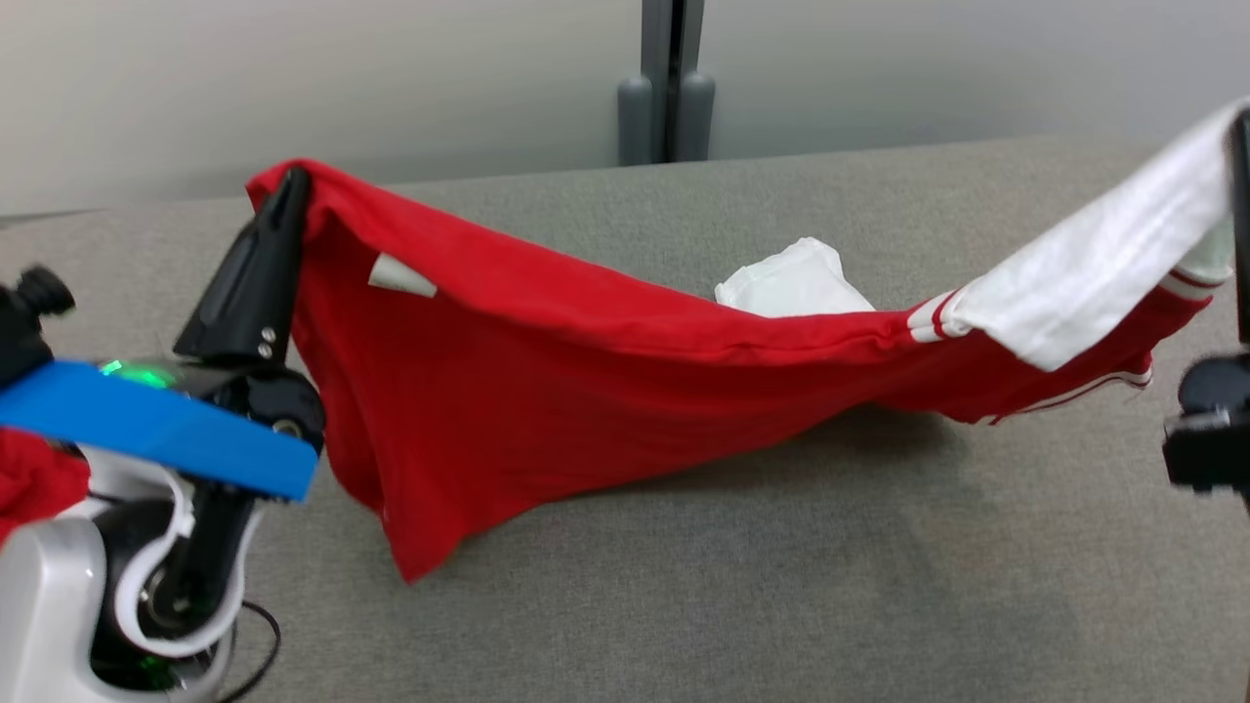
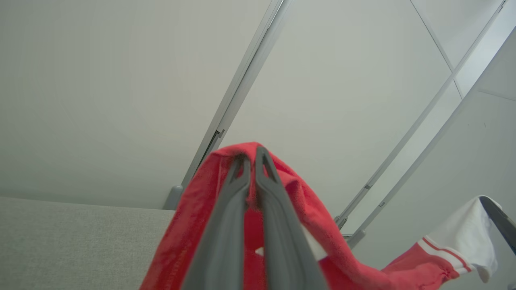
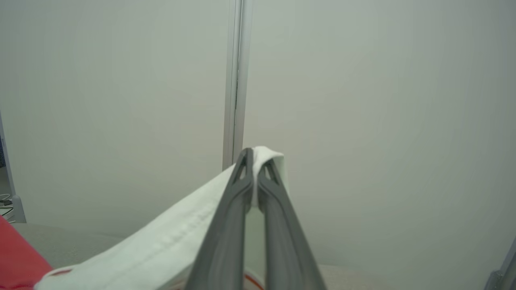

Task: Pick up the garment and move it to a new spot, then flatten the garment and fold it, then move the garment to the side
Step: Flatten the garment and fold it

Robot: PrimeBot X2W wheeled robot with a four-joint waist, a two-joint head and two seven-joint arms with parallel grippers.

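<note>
The garment (image 1: 547, 371) is a red shirt with white sleeves, stretched in the air between my two grippers over the grey table (image 1: 781, 586). My left gripper (image 1: 288, 186) is shut on its red edge at the upper left; in the left wrist view the red cloth (image 2: 290, 189) drapes over the closed fingers. My right gripper (image 1: 1240, 137), at the right edge, is shut on a white sleeve (image 1: 1094, 283); in the right wrist view the white fabric (image 3: 169, 241) is pinched at the fingertips (image 3: 246, 161). The shirt's middle sags, and its lower corner (image 1: 420, 561) touches the table.
The other white sleeve (image 1: 791, 283) shows behind the sagging middle, low near the table. A grey post (image 1: 669, 88) stands against the pale wall behind the table. Bare grey tabletop lies in front of the garment.
</note>
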